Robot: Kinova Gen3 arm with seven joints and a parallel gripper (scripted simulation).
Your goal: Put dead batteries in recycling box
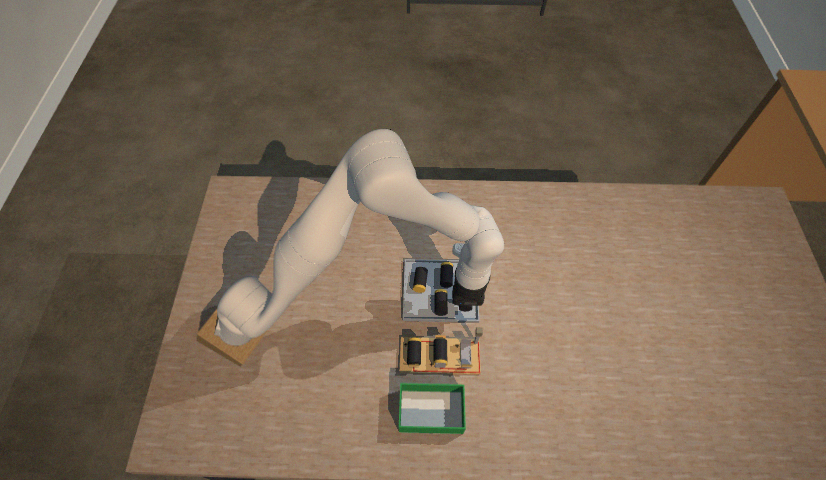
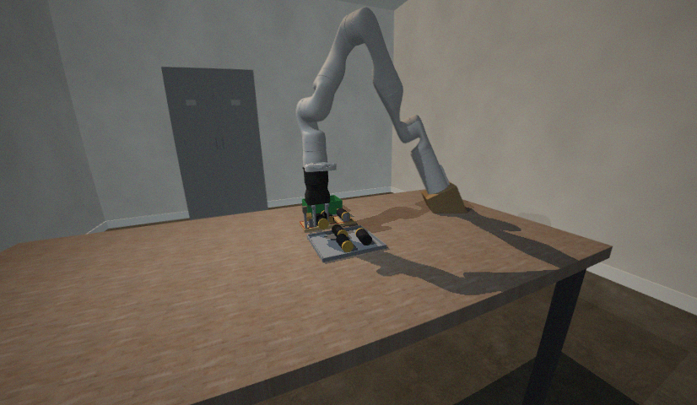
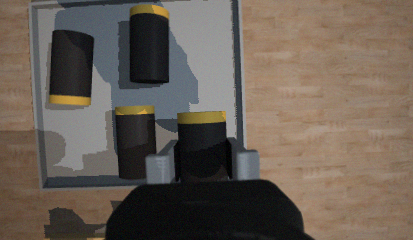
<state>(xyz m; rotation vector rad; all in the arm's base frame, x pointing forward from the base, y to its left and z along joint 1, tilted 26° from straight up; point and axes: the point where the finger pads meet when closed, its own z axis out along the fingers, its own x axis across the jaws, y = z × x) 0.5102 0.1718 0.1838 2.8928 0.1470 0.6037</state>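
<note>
My gripper is shut on a black battery with a yellow end, held low over the near right corner of the grey tray. Three more batteries lie on the tray, at the left, at the top middle and right beside the held one. In the overhead view the gripper is at the tray's right edge. The wooden holder carries two batteries. The green recycling box stands upright in front of the holder, with no battery in it.
A small grey part, perhaps the bulb, stands at the holder's far right corner; I cannot tell if it is lit. The arm's base is at the table's left. In the side view the gripper hangs low over the tray's corner nearest the holder.
</note>
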